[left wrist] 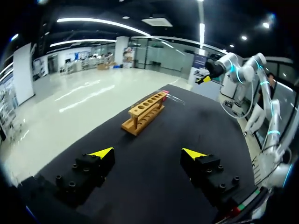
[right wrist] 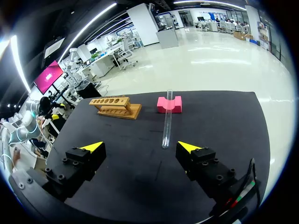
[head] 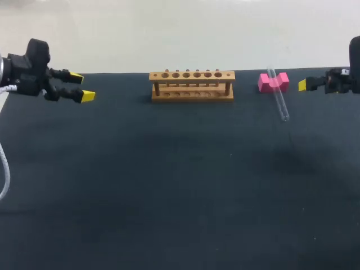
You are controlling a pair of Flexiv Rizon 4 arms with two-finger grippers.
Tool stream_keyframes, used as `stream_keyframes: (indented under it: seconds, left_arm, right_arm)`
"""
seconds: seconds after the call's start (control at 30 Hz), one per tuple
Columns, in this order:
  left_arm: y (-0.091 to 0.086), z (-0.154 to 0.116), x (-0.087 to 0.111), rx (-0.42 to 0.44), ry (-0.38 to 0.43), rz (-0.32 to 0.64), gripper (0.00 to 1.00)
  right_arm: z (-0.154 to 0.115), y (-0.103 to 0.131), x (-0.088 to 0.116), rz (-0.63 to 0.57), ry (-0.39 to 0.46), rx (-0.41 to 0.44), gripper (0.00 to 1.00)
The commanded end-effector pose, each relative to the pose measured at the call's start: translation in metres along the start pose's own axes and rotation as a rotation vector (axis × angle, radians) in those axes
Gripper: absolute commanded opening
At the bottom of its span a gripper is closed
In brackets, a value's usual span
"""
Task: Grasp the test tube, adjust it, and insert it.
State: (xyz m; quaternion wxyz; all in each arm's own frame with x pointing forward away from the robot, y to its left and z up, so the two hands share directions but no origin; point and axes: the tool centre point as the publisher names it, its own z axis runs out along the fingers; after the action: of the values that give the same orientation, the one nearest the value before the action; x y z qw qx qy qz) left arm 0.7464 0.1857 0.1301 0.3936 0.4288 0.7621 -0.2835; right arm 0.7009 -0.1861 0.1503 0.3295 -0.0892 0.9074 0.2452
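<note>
A black worktop (head: 180, 197) fills the scene. Our left arm (head: 28, 70) comes in at the far left edge, and its pincer (head: 80, 87) hangs above the worktop with the two yellow-tipped fingers spread wide, touching nothing. Our right arm (head: 355, 56) shows only at the far right edge. Its pincer (right wrist: 140, 147) is also spread, with nothing between the fingers.

Toward the back of the worktop, near the middle, stands a wooden test tube rack (head: 192, 85) with six holes along its top bar. It is well apart from both pincers. To its right, near the right pincer, sits a small pink notched block (head: 273, 82). The clear glass test tube (head: 278, 95) lies tilted in the block's notch. One end pokes out beyond the block, and the other slopes down to the worktop on the near side. In the right wrist view the tube (right wrist: 167, 121) lies just ahead of the spread fingers, untouched.
</note>
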Motion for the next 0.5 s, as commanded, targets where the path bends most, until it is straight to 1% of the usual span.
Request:
stream_keyframes:
  seconds: [0.03, 0.13, 0.27, 0.4, 0.5]
  left_arm:
    - [0.02, 0.026, 0.001, 0.235, -0.109, 0.111, 1.0]
    - [0.026, 0.037, -0.003, 0.247, -0.125, 0.157, 1.0]
    - [0.032, 0.051, -0.008, 0.255, -0.13, 0.168, 1.0]
    - [0.038, 0.063, -0.01, 0.251, -0.135, 0.157, 1.0]
    - [0.038, 0.067, -0.011, 0.246, -0.139, 0.146, 1.0]
  right_arm:
    - [0.0, 0.001, 0.0, 0.0, 0.0, 0.004, 1.0]
    - [0.0, 0.001, 0.0, 0.0, 0.0, 0.004, 1.0]
    - [0.0, 0.001, 0.0, 0.0, 0.0, 0.004, 1.0]
    - [0.0, 0.001, 0.0, 0.0, 0.0, 0.004, 1.0]
    - [0.0, 0.001, 0.0, 0.0, 0.0, 0.004, 1.0]
